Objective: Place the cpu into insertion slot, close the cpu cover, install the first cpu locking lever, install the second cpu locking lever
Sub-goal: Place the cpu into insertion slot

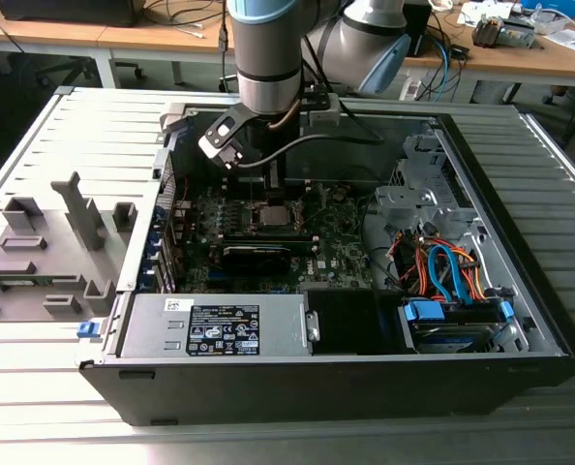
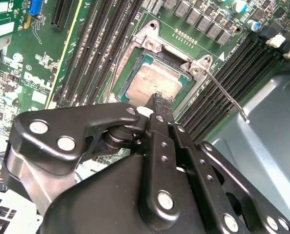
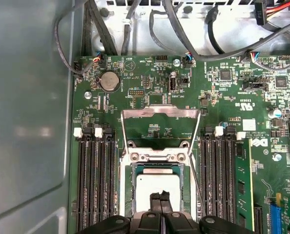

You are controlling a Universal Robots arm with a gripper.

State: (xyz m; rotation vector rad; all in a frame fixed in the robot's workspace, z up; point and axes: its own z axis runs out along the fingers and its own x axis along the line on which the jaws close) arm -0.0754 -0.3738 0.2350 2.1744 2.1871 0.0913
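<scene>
The cpu (image 3: 152, 187), a silver-grey square, lies flat inside the insertion slot (image 3: 152, 156) on the green motherboard; it shows in both wrist views (image 2: 152, 82). My gripper (image 3: 160, 197) is shut, its two thin fingertips pressed together just above the cpu's top with nothing between them (image 2: 159, 101). The cpu cover (image 3: 159, 113) is swung open, its silver frame folded back away from the socket. One thin locking lever (image 2: 223, 95) sticks out unlatched beside the socket. In the exterior view the arm hangs over the insertion slot (image 1: 271, 215) inside the open computer case.
Black memory slots (image 3: 93, 180) flank the socket on both sides (image 3: 218, 175). Cables (image 3: 150, 29) run along the case wall past the board. A black graphics card (image 1: 257, 254), a power supply (image 1: 215, 325) and blue and orange wiring (image 1: 442, 271) sit in the case. Grey fixtures (image 1: 45, 242) stand outside it.
</scene>
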